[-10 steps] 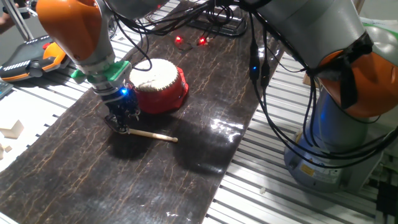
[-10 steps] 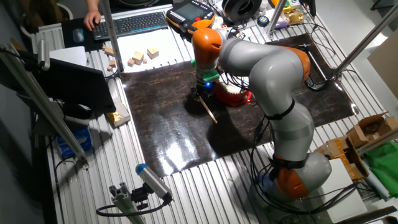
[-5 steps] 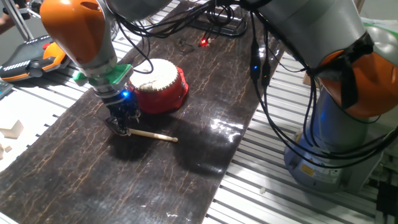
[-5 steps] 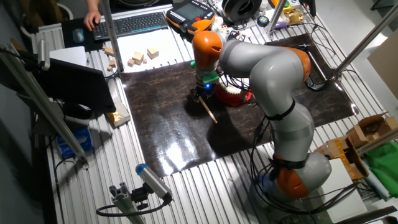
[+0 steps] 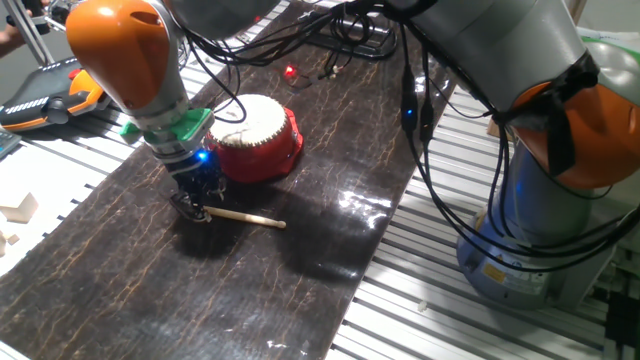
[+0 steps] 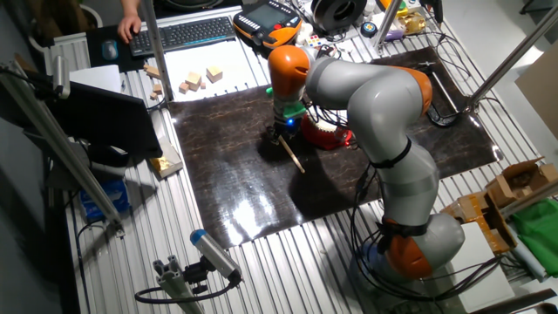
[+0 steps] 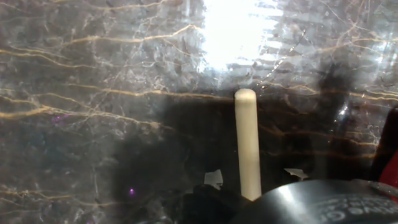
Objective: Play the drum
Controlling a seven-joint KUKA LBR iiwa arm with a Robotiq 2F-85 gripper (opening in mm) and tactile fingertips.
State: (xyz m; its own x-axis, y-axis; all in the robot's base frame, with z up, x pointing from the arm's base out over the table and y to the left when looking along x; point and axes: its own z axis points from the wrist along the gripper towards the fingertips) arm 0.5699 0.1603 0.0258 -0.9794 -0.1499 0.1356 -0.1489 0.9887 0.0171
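Observation:
The drum (image 5: 255,137), red with a cream skin, stands on the dark marbled mat (image 5: 250,290); in the other fixed view the drum (image 6: 330,133) is partly hidden by the arm. A thin pale wooden stick (image 5: 245,217) lies flat on the mat in front of the drum, also seen in the other fixed view (image 6: 292,155) and the hand view (image 7: 248,143). My gripper (image 5: 194,205) is down at the stick's left end, beside the drum. In the hand view the gripper (image 7: 252,177) has small fingertips (image 7: 214,179) on either side of the stick with gaps, so it looks open.
Wooden blocks (image 5: 20,210) lie off the mat at the left, also in the other fixed view (image 6: 199,80). A teach pendant (image 5: 50,95) and cables (image 5: 300,40) lie behind. A keyboard (image 6: 183,35) is at the back. The robot base (image 5: 540,240) stands at the right.
The arm's orange link has shifted slightly to the right over the gripper. The gripper stays low at the stick's end. Stick and drum have not moved.

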